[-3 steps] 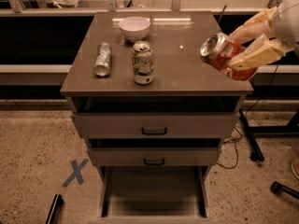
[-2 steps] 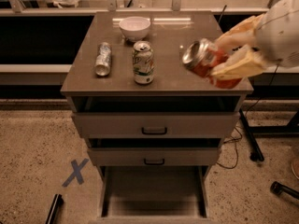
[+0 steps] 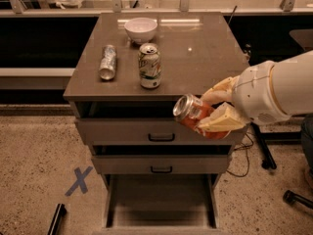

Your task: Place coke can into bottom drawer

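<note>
Two cream fingers of my gripper (image 3: pixel 202 112) are squeezed tight on the small red-orange coke can (image 3: pixel 192 120), one behind it and one in front of it, so it cannot slip. The can lies tipped on its side in the air, its shiny silver end pointing away from my wrist. I hold it out past the front edge of the grey-brown cabinet top (image 3: pixel 205 48), so nothing blocks the way down. The deep, pulled-out bottom drawer (image 3: pixel 159 199) sits well below my gripper. I think I need to go lower next. The tall white-green can (image 3: pixel 149 65) stands on the top beyond my gripper, well apart, so it is safe.
</note>
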